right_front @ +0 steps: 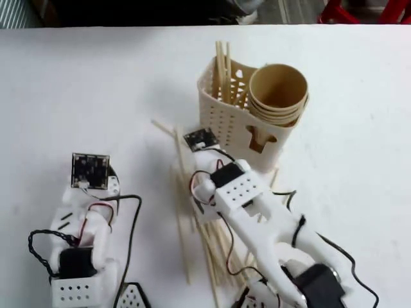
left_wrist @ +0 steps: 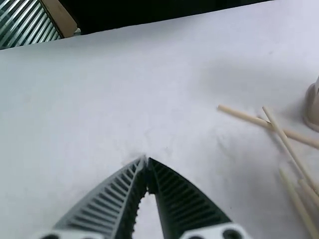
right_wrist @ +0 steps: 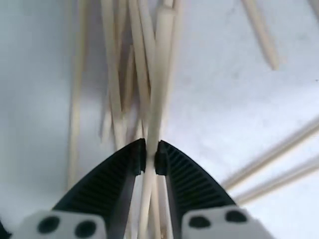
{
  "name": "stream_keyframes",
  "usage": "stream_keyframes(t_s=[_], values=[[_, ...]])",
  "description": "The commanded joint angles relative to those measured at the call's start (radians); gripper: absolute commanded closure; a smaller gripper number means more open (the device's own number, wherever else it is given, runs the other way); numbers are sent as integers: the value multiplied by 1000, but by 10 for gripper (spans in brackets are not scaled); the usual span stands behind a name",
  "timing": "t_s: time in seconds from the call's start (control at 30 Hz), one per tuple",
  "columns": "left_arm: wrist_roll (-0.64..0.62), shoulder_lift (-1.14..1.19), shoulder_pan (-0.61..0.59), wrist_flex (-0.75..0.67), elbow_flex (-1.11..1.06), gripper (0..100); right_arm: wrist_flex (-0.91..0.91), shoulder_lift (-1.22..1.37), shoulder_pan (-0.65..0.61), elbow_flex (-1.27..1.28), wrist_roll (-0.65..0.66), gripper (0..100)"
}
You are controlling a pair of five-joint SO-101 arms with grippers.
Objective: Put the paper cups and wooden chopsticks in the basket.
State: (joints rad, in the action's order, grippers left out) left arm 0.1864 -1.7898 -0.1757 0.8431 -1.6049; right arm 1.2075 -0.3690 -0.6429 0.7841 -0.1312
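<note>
White table [right_front: 96,83], right gripper [right_wrist: 150,155] pinching a chopstick [right_wrist: 160,74], left gripper [left_wrist: 147,167] closed, paper cups [right_front: 277,96] in basket [right_front: 225,122].

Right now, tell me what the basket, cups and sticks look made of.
The basket: cream plastic, probably, matte; moulded walls with rows of holes. The cups: tan paper, matte, thin stacked rims. The sticks: pale bare wood, maybe bamboo; no sheen.

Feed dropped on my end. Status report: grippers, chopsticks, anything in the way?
Right gripper shut on one chopstick. Left gripper shut, empty. Paper cups stacked in basket. Loose chopsticks crowd the pinched one.
</note>
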Motion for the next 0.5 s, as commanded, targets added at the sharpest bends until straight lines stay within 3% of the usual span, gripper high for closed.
stream_keyframes(t_s=[0.0,0.47], values=[[8,-16,-8,-6,6,973,47,-133,1,-37,17,981],[8,-18,-8,-6,6,973,90,-549,2,-98,18,981]])
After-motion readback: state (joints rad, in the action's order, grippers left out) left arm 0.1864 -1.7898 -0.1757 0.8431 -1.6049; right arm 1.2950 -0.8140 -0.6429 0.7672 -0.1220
